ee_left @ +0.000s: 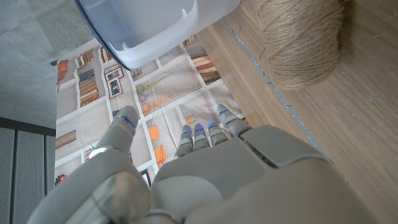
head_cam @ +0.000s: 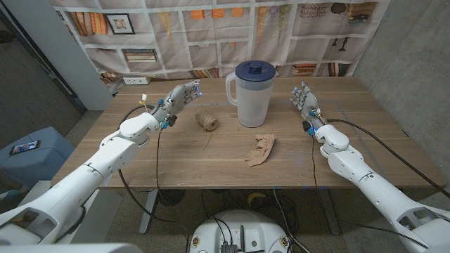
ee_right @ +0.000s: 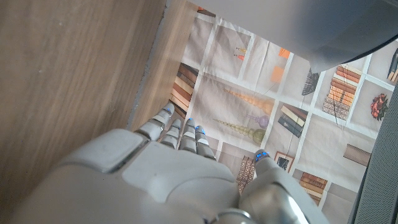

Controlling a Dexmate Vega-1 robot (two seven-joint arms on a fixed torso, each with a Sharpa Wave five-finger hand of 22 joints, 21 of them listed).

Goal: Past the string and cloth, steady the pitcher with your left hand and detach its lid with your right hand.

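Desk (head_cam: 211,165): wood, near edge in view w/ floor below it, backdrop w/ printed shelves behind.

Pitcher (head_cam: 252,95): translucent, upright at desk centre-back, handle toward robot's left. Contents hard to make out thru frosted wall, can't tell if anything inside. In left wrist view just part of it shows, w/ handle + lid edge, rest cut off. In right wrist view a blurred grey edge (ee_right: 323,28), prob pitcher, too close to tell.

Lid (head_cam: 254,70): dark blue, seated on pitcher top.

Left hand (head_cam: 177,98): raised above desk, left of pitcher, near it but apart. Fingers spread, holds nothing. In left wrist view the fingers (ee_left: 205,134) reach out straight, palm side hidden.

Right hand (head_cam: 305,98): raised right of pitcher, apart from it, fingers spread and upright, nothing held. In right wrist view the fingers (ee_right: 177,134) are extended, palm hidden.

Cloth (head_cam: 261,150): tan, crumpled, on desk in front of pitcher, slightly to the robot's right.

String (head_cam: 207,121): jute ball, betw left hand and pitcher, loose end trailing toward the near edge. Ball part cut off in left wrist view (ee_left: 305,43).
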